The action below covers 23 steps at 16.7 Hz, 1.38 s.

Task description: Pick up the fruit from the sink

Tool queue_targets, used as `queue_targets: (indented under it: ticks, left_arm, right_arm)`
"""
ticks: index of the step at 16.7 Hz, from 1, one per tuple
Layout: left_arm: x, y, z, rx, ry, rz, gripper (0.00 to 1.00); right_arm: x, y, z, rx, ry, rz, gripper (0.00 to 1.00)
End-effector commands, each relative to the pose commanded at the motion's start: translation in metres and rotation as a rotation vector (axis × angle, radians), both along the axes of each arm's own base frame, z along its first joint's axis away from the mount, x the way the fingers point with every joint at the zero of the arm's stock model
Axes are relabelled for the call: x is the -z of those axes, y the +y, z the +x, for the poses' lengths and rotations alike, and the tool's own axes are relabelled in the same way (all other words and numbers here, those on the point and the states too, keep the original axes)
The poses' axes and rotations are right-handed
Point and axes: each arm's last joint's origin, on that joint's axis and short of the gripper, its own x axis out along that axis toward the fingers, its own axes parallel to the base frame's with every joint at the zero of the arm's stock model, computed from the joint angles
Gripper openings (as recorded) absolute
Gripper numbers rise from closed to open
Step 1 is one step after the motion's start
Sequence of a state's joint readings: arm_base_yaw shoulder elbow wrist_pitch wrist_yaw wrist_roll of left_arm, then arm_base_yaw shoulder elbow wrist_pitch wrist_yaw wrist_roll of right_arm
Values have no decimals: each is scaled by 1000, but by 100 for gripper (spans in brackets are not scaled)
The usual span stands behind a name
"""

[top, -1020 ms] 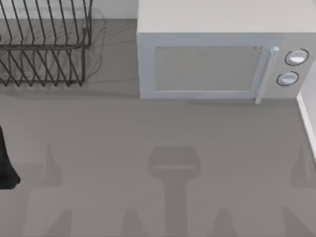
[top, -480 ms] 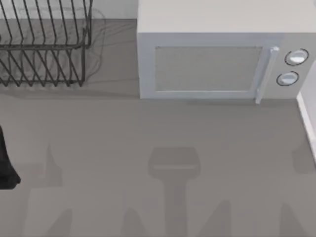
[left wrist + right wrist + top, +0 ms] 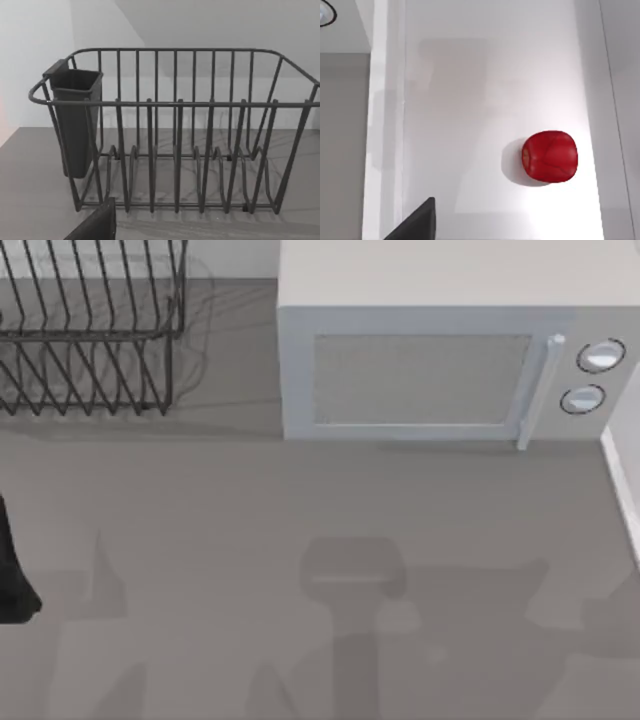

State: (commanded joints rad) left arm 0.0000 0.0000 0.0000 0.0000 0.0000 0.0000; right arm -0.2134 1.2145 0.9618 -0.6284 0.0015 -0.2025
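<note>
Lying in the white sink (image 3: 490, 75), the fruit (image 3: 550, 155) shows no label.

Sink (image 3: 470, 75) floor bare around fruit (image 3: 550, 155)

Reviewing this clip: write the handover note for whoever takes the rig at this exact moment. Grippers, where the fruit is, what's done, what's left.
Left arm: parked at the top view's left edge, its wrist camera facing the dish rack with its utensil cup.
Right arm: its wrist camera looks down into the white sink.
Fruit: red, lying loose on the sink floor, untouched.
The microwave stands shut at the back of the counter.
Done: nothing grasped yet.
Left: lower the right gripper over the fruit, close on it, lift it out.
</note>
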Motion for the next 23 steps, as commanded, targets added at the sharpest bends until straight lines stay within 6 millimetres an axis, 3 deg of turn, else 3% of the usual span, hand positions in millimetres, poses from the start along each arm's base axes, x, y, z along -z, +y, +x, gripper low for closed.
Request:
queue_targets:
  ticks: [2, 5, 9, 13, 19, 21, 23]
  left_arm:
    - [0, 0, 0, 0, 0, 0, 100]
    - [0, 0, 0, 0, 0, 0, 100]
    - [0, 0, 0, 0, 0, 0, 100]
    - [0, 0, 0, 0, 0, 0, 100]
    - [0, 0, 0, 0, 0, 0, 100]
    - [0, 0, 0, 0, 0, 0, 100]
    - [0, 0, 0, 0, 0, 0, 100]
  right_arm:
    - [10, -18, 39, 7, 162, 18, 100]
    - [39, -47, 89, 11, 378, 59, 100]
    - [85, -78, 130, 7, 584, 117, 100]
    - [108, -92, 144, 4, 670, 147, 100]
    - [110, -90, 145, 0, 673, 146, 100]
    - [124, -91, 146, 0, 679, 148, 100]
    - [150, -93, 149, 1, 681, 149, 100]
